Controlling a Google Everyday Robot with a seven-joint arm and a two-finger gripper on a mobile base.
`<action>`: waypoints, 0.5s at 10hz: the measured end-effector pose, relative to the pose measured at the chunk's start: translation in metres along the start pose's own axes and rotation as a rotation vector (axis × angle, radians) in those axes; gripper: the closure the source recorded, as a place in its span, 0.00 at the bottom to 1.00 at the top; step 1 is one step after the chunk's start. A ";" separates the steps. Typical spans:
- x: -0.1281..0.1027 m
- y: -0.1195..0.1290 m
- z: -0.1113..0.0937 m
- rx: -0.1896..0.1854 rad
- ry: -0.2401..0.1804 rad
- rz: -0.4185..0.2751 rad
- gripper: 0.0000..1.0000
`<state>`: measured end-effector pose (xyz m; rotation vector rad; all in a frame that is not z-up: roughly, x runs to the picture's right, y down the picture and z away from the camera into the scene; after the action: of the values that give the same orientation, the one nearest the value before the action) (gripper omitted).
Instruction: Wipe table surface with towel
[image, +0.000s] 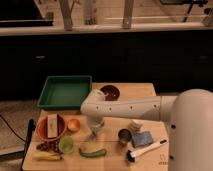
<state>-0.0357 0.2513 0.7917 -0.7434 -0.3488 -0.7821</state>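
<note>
Towel (95, 131) sits right under your claw (94, 129), a small pale scrap on the desk (112, 149) just left of centre, at the end of the white arm (130, 107) that reaches in from the right. Whether the claw is closed on the cloth or only pressing on it, you cannot tell from this view.

Nearest you, along the front edge, lie a yellow banana (47, 156), a green pepper (93, 152) and a white-handled brush (145, 150). Just behind them are a green cup (66, 145), a dark metal cup (124, 135) and a blue-grey sponge (142, 138), the last two to the right of the claw. Left of the claw you have an orange (73, 125) and a red bowl (51, 128) holding a pale packet. Farther back, the green tray (65, 93) takes the far left corner, with a dark red bowl (110, 92) beside it to the right.
</note>
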 end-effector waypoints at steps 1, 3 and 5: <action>0.010 0.009 -0.002 -0.001 0.008 0.027 1.00; 0.041 0.019 -0.008 0.007 0.036 0.093 1.00; 0.065 0.014 -0.011 0.012 0.054 0.122 1.00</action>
<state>0.0191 0.2170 0.8125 -0.7244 -0.2568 -0.6828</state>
